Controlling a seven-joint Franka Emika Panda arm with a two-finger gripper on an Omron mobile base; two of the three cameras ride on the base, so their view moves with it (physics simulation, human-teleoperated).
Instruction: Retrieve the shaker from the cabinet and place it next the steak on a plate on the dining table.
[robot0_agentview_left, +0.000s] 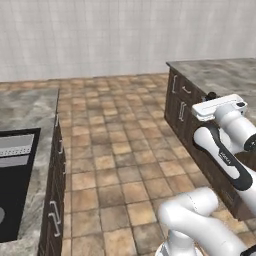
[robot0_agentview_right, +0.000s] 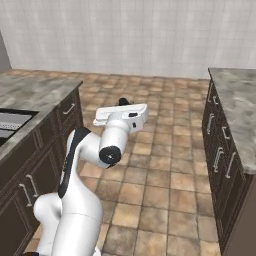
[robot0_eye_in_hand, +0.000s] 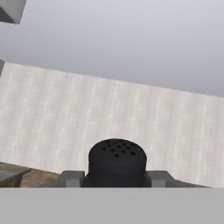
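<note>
My gripper (robot0_eye_in_hand: 117, 178) is shut on the shaker (robot0_eye_in_hand: 117, 158), a small black cylinder with a holed top, which stands upright between the two grey fingers (robot0_eye_in_hand: 72, 178). The hand points towards the pale tiled back wall. In the left base view the white hand (robot0_agentview_left: 220, 106) hangs above the tiled floor, close to the right-hand counter. A dark tip of the shaker (robot0_agentview_right: 123, 101) shows above the hand in the right base view. The dining table (robot0_agentview_left: 30, 107), with its black sink (robot0_agentview_left: 14, 175), lies to the left. The cabinet, steak and plate are out of view.
A second stone-topped counter (robot0_agentview_left: 220, 75) with dark drawers and silver handles stands on the right. Brown tiled floor (robot0_agentview_left: 115, 150) runs between the two counters up to the back wall (robot0_agentview_right: 130, 35).
</note>
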